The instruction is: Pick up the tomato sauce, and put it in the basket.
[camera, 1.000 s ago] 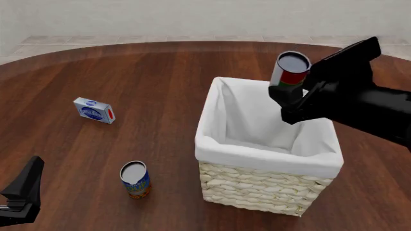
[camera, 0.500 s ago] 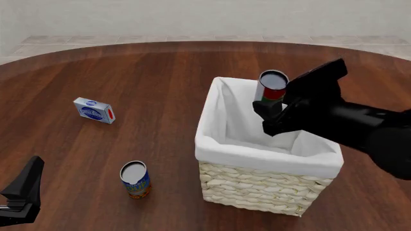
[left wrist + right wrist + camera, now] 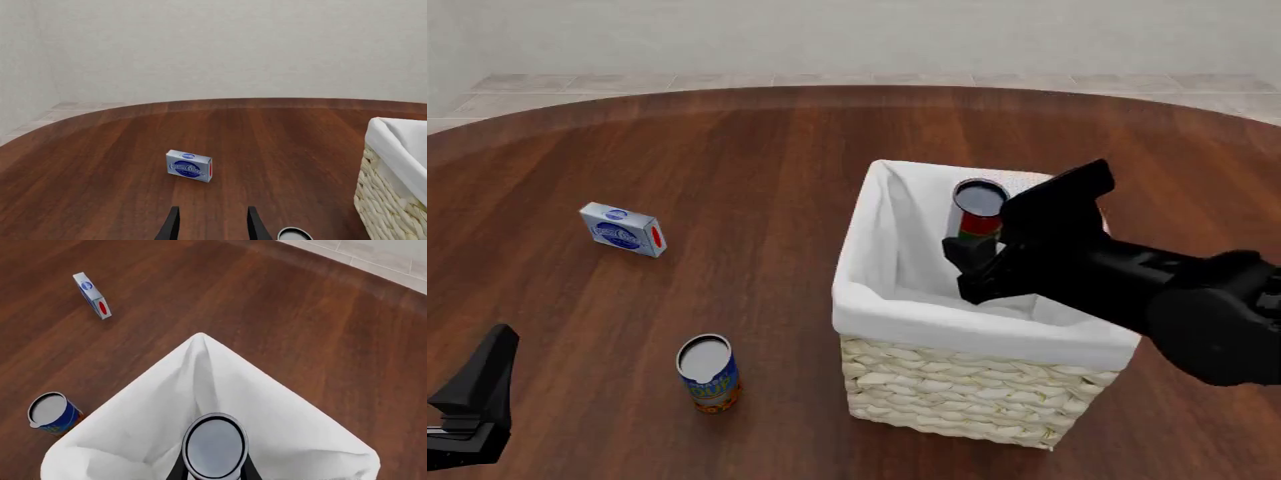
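Red-labelled sauce can (image 3: 977,212) is clamped upright by the right pincer (image 3: 974,255) inside the basket (image 3: 981,395), ready for release; the left pincer (image 3: 212,227) is held open and empty.

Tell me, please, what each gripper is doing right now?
Left gripper: open, holding nothing.
Right gripper: shut on the tomato sauce, over the basket.

Blue box (image 3: 189,166) bears print; none readable.

The tomato sauce (image 3: 978,208), a red-labelled can with a silvery top, stands upright inside the mouth of the white-lined wicker basket (image 3: 978,390), right of centre.
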You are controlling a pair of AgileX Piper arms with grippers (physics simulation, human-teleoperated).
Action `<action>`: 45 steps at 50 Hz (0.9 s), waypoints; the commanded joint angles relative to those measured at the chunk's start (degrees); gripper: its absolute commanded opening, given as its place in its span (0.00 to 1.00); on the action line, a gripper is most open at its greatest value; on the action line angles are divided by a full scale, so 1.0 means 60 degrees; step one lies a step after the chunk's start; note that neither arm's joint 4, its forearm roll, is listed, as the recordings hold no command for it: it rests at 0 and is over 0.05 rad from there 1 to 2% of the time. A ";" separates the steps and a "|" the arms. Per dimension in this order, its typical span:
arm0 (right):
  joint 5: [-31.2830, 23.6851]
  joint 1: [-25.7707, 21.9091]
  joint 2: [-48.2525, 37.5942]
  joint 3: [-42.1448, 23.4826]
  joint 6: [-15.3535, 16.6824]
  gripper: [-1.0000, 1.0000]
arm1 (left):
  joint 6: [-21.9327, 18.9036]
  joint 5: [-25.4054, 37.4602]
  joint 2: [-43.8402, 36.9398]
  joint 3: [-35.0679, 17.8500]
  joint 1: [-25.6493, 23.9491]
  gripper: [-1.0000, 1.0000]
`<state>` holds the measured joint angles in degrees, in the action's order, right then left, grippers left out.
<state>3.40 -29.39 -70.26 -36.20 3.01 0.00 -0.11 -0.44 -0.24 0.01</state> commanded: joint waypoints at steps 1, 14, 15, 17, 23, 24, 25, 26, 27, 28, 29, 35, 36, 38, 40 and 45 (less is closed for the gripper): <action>0.0227 0.0044 -0.0240 0.0115 -0.0224 0.00 | 0.0000 0.0000 -0.0001 0.0000 0.0002 1.00; 0.0058 0.0111 -0.0257 -0.0007 -0.0080 1.00 | 0.0001 0.0000 0.0002 0.0000 0.0004 1.00; 0.0053 0.0112 -0.0245 -0.0006 -0.0079 1.00 | 0.0002 0.0000 0.0001 0.0000 0.0001 1.00; 0.0033 0.0140 -0.0204 -0.0010 -0.0047 1.00 | 0.0000 0.0000 0.0001 0.0000 0.0001 1.00; -0.0130 0.0258 0.0026 -0.0084 0.0033 1.00 | 0.0001 0.0000 0.0002 0.0000 0.0002 1.00; -0.0175 0.0263 0.0050 -0.0109 0.0061 1.00 | 0.0001 0.0000 0.0001 0.0000 -0.0002 1.00; -0.0215 0.0271 0.0088 -0.0131 0.0081 1.00 | 0.0002 0.0000 0.0004 0.0000 0.0002 1.00; -0.0254 0.0267 0.0129 -0.0149 0.0093 1.00 | 0.0002 0.0000 0.0001 0.0000 0.0000 1.00; -0.0296 0.0280 0.0158 -0.0172 0.0109 1.00 | 0.0002 0.0000 0.0001 0.0000 0.0000 1.00; -0.0297 0.0280 0.0158 -0.0172 0.0110 1.00 | 0.0000 0.0000 -0.0001 0.0000 -0.0001 1.00; -0.0342 0.0281 0.0207 -0.0196 0.0123 1.00 | -0.0001 0.0000 0.0000 0.0000 0.0001 1.00; -0.0600 0.0305 0.0482 -0.0322 0.0180 1.00 | -0.0001 0.0000 0.0002 0.0000 0.0002 1.00; -0.0616 0.0319 0.0490 -0.0329 0.0200 1.00 | 0.0000 0.0000 -0.0001 0.0000 -0.0003 1.00; -0.0684 0.0309 0.0564 -0.0369 0.0206 1.00 | 0.0000 0.0000 0.0003 0.0000 0.0002 1.00; -0.0723 0.0309 0.0598 -0.0389 0.0233 1.00 | -0.0002 0.0000 0.0002 0.0000 0.0000 1.00; -0.0986 0.0280 0.0826 -0.0537 0.0279 1.00 | 0.0001 0.0000 0.0002 0.0000 0.0000 1.00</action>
<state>-0.32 -27.71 -67.37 -38.23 4.11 0.00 -0.11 -0.44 -0.24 0.01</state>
